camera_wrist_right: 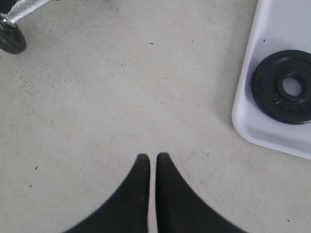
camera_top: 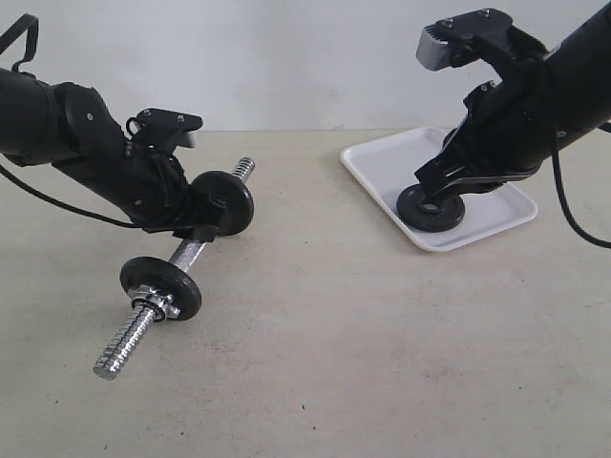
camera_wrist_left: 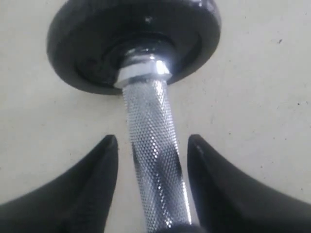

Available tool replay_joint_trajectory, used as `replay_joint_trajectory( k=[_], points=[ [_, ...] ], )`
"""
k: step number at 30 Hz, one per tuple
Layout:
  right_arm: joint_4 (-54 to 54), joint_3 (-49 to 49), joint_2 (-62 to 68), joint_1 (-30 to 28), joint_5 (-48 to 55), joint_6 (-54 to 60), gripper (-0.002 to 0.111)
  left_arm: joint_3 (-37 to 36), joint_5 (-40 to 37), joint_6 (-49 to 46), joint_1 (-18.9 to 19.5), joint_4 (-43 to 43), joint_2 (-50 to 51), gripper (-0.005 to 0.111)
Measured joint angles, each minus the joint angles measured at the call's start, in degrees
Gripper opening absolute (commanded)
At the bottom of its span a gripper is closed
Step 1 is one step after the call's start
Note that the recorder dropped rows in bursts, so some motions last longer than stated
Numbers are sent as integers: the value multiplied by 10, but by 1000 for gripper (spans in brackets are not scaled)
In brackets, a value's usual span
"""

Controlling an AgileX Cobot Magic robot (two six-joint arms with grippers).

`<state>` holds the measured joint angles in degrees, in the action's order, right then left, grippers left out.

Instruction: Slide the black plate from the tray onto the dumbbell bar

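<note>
Your task has barely started: the plate (camera_wrist_right: 268, 90) lies flat in the tray (camera_top: 382, 167), at the near corner of it, right of centre in the exterior view. Nothing is gripping it. Your right pincer (camera_wrist_right: 151, 156) is pressed almost together and holds nothing. In its own wrist view the tips sit over bare desk (camera_top: 334, 334), beside the tray and not over the plate.

The bar (camera_top: 188, 253) lies at the left of the exterior view, well apart from the tray. It already carries two discs, a near one (camera_top: 160, 288) backed by a chrome nut (camera_top: 153, 303) and a far one (camera_top: 227, 202). Past the far disc a short threaded end sticks out with no nut that I can see.

Your left pincer (camera_wrist_left: 153, 141) straddles the knurled middle of the bar, one finger on each side. It is not clamping, as thin gaps show at the tips.

Left for you, as I judge it: spread the right pincer, pick up the plate, carry it across and thread its hole over a bar end.
</note>
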<state>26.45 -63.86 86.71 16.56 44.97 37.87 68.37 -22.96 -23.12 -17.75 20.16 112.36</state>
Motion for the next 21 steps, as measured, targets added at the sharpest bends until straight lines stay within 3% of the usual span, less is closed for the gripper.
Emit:
replay_joint_trajectory(
  k=[21],
  points=[
    [0, 0, 0, 0, -47, -4, 0, 6, 11, -7, 0, 3, 23, 43]
  ],
)
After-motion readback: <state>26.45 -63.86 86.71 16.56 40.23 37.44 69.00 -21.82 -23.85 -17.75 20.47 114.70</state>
